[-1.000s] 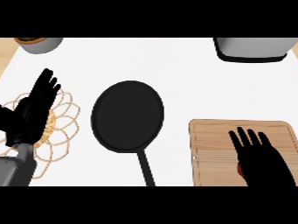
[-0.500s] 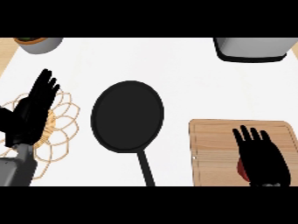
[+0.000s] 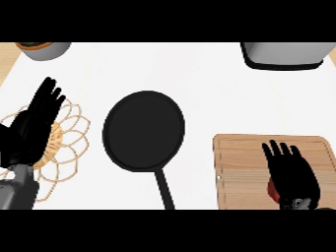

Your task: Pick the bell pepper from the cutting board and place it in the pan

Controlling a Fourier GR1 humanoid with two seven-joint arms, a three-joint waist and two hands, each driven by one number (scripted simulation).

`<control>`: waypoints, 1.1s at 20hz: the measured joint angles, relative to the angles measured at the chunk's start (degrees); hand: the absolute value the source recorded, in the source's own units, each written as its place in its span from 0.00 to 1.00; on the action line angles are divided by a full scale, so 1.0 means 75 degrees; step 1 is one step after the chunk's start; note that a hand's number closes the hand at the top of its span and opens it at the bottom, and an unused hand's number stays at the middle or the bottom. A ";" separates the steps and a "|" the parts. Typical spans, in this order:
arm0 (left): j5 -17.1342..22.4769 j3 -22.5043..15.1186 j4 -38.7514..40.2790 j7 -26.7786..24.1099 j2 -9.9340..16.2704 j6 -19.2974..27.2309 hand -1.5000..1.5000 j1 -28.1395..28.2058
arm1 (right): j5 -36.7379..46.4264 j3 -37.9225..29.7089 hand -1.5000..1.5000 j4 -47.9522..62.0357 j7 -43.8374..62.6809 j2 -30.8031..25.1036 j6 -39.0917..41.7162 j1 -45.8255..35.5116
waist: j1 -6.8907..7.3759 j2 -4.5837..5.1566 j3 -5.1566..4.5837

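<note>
The right hand (image 3: 292, 170) was over the wooden cutting board (image 3: 237, 162), fingers straight and spread, pointing away from the robot, not wrapped around anything. A bit of red poked out at its left edge near the wrist, which I took for the bell pepper (image 3: 273, 189), still sitting on the board and mostly hidden under the palm. So no grasp yet, as far as I could tell. The black pan (image 3: 144, 130) sat just left of the board on the white tabletop (image 3: 199, 74), handle toward the robot, nothing in it. The left hand (image 3: 36, 120) rested open over a wire trivet (image 3: 65, 147) at the far left. A bowl (image 3: 43, 49) and a grey appliance (image 3: 286, 54) sat at the back edge. Basically everything was left: close on the pepper, lift, carry left, drop it in.
</note>
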 measured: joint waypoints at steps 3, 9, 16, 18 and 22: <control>-0.0170 0.0051 0.0295 -0.0143 -0.0178 -0.0050 0.50 -0.0136 | 0.0155 -0.0111 0.00 0.0333 -0.0253 0.0184 -0.0104 -0.0044 | -0.0010 0.0003 0.0001; -0.0330 0.0164 0.0239 -0.0138 -0.0344 -0.0199 0.50 -0.0030 | 0.0454 -0.0249 1.00 0.1113 -0.1040 0.0366 -0.0510 -0.0108 | -0.0003 -0.0012 -0.0023; -0.0417 0.0344 0.0184 -0.0073 -0.0444 -0.0386 0.50 -0.0010 | 0.0820 -0.0359 1.00 0.1390 -0.1837 0.0457 -0.0930 -0.0174 | -0.0009 -0.0039 -0.0057; -0.0516 0.0377 0.0421 -0.0149 -0.0494 -0.0402 0.50 -0.0162 | 0.0874 -0.0455 1.00 0.1396 -0.1965 0.0505 -0.0991 -0.0179 | -0.0021 -0.0038 -0.0061; -0.0552 0.0419 0.0355 -0.0204 -0.0604 -0.0477 0.50 -0.0018 | 0.1027 -0.0478 1.00 0.1408 -0.2009 0.0866 -0.1073 -0.0253 | -0.0014 -0.0039 -0.0065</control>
